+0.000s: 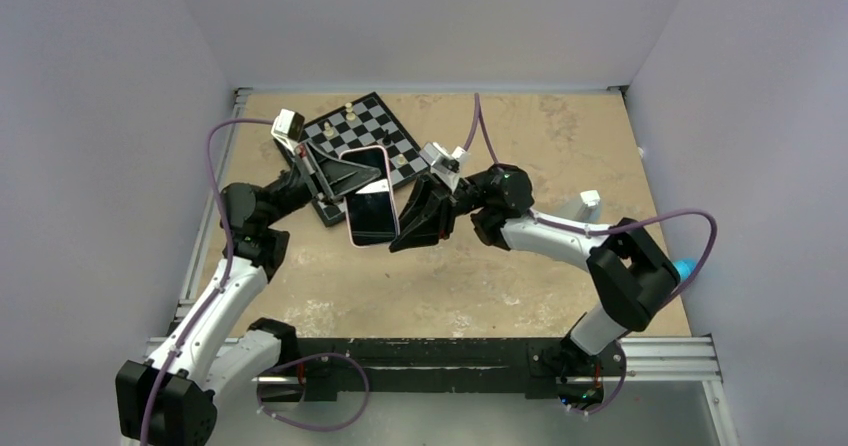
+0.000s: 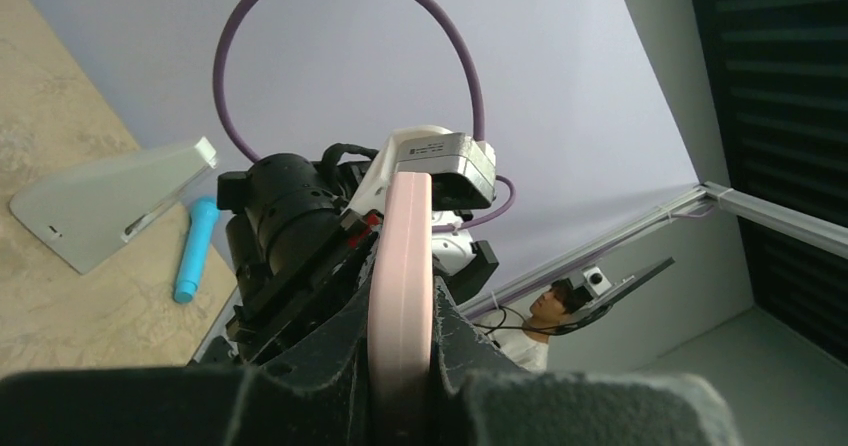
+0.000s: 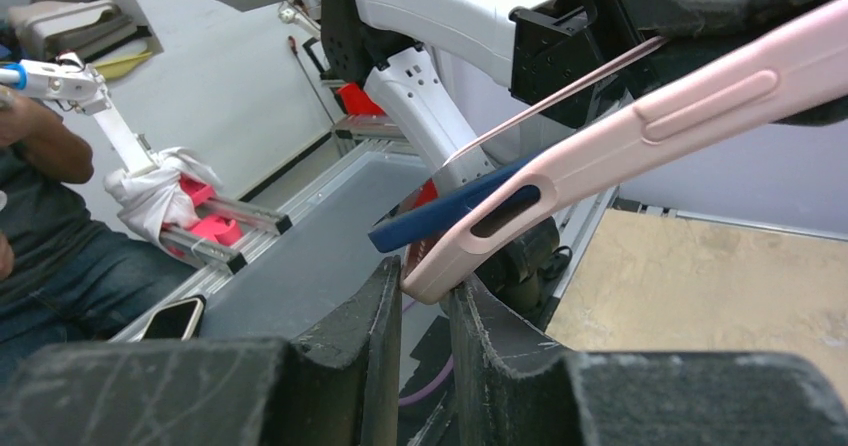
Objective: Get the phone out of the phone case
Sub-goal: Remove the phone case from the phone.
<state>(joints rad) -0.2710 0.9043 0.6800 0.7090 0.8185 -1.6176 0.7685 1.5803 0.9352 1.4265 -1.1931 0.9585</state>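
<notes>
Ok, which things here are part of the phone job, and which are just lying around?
Job: phone, pink case, left hand, right hand.
Lying about: chessboard, chess pieces, white wedge, blue stick.

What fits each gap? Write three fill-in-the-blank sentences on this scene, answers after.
The phone case is coloured ___.
Held by the left gripper and right gripper, it hangs ___ the table.
Below the phone lies a ___ bearing small pieces.
Answers: pink; above; chessboard.
</notes>
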